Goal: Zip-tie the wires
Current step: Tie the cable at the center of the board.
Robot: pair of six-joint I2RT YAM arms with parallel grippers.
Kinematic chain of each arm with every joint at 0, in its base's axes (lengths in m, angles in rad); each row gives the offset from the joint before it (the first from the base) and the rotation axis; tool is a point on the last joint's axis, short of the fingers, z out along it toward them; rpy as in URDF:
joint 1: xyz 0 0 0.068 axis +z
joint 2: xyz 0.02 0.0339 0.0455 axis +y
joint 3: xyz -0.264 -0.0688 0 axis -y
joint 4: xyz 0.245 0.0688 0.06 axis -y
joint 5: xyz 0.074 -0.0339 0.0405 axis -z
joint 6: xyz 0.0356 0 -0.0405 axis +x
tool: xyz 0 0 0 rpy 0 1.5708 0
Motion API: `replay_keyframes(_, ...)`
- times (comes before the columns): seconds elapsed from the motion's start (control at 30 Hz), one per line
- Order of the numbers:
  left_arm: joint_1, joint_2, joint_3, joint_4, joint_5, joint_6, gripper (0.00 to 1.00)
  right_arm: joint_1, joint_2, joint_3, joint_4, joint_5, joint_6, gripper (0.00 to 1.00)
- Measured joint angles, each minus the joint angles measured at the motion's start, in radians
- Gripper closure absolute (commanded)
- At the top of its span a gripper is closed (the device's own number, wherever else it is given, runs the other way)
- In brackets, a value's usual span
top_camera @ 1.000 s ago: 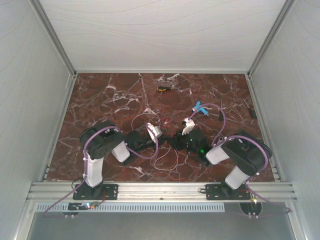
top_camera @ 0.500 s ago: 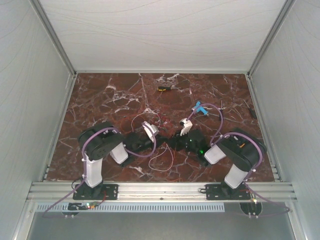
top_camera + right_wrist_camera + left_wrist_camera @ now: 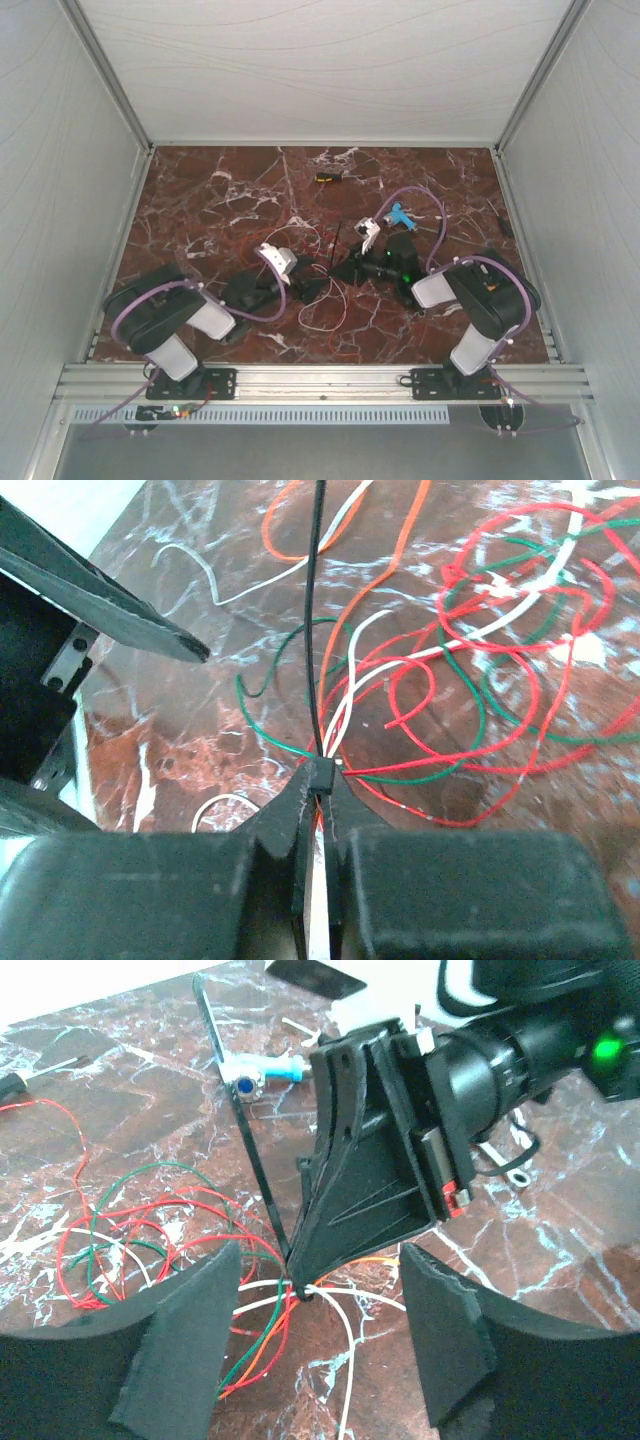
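The marbled table point(image 3: 200, 210) carries looped wires point(image 3: 325, 300) — and a black-and-yellow tool point(image 3: 328, 178).

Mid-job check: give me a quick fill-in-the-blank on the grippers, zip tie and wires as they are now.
1. The right gripper is ___ on the zip tie.
2. The left gripper has its jaws ___, holding nothing.
3. Besides red, white and orange, some wires are ___.
Missing words: shut; open; green.
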Motion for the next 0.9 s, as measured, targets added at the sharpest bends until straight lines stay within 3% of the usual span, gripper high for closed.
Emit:
replay_keyframes(0.1, 0.009, -0.090, -0.035, -0.021, -0.019, -0.017, 0.45, -0.010, 0.024, 0.056, -0.044, -0.111, -0.042, 1.00)
replay_keyframes(0.37, 0.120, -0.349, -0.107, -0.208, 0.057, -0.134, 0.47, -0.014, 0.087, 0.195, -0.232, -0.382, -0.255, 1.00)
replay_keyframes(0.47, 0.126, -0.419, -0.150, -0.204, 0.095, -0.135, 0.48, -0.014, 0.097, 0.248, -0.332, -0.447, -0.353, 1.00)
replay_keyframes(0.57, 0.144, -0.375, -0.169, -0.166, 0.162, -0.138, 0.52, -0.014, 0.105, 0.301, -0.426, -0.489, -0.446, 1.00)
replay_keyframes(0.67, 0.204, -0.238, -0.166, -0.072, 0.263, -0.179, 0.58, -0.015, 0.113, 0.346, -0.511, -0.517, -0.525, 1.00)
replay_keyframes(0.8, 0.288, -0.068, -0.137, -0.034, 0.398, -0.261, 0.57, -0.015, 0.112, 0.373, -0.600, -0.539, -0.608, 1.00)
replay_keyframes(0.9, 0.298, -0.034, -0.101, -0.029, 0.466, -0.291, 0.55, -0.014, 0.112, 0.377, -0.649, -0.547, -0.650, 1.00)
